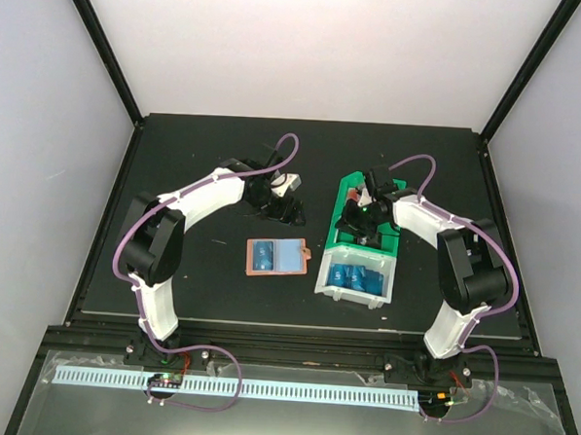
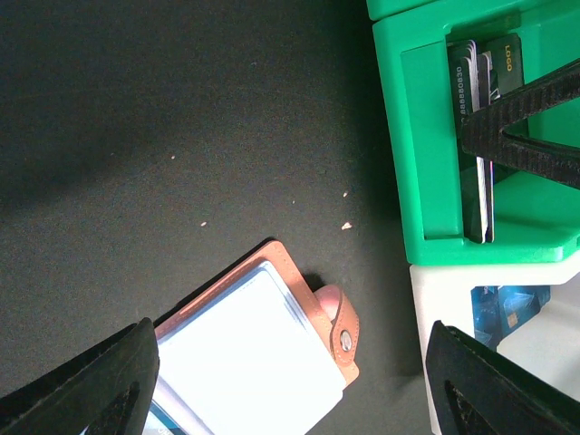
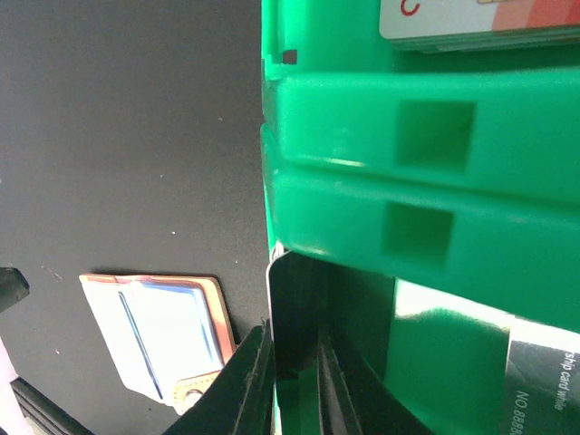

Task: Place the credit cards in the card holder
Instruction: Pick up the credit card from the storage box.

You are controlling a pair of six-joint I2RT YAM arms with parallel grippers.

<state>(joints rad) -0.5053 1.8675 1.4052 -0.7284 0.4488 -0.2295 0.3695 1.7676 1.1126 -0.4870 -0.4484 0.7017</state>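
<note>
The salmon-pink card holder point(image 1: 275, 257) lies open on the black table with a blue card in its left page. It also shows in the left wrist view point(image 2: 272, 349) and the right wrist view point(image 3: 168, 335). My left gripper point(image 1: 283, 205) hovers open and empty above the table behind the holder. My right gripper point(image 1: 359, 219) reaches into the green bin point(image 1: 348, 196). Its jaws stand close together on a dark credit card point(image 3: 304, 308) standing on edge. More upright cards point(image 2: 476, 136) fill that bin's slot. Blue credit cards point(image 1: 356, 276) lie in the white bin point(image 1: 328, 286).
The green bin and the white bin stand joined, right of the holder. Another pale card with red print point(image 3: 471, 18) lies in the green bin's far compartment. Black frame posts border the table at left and right.
</note>
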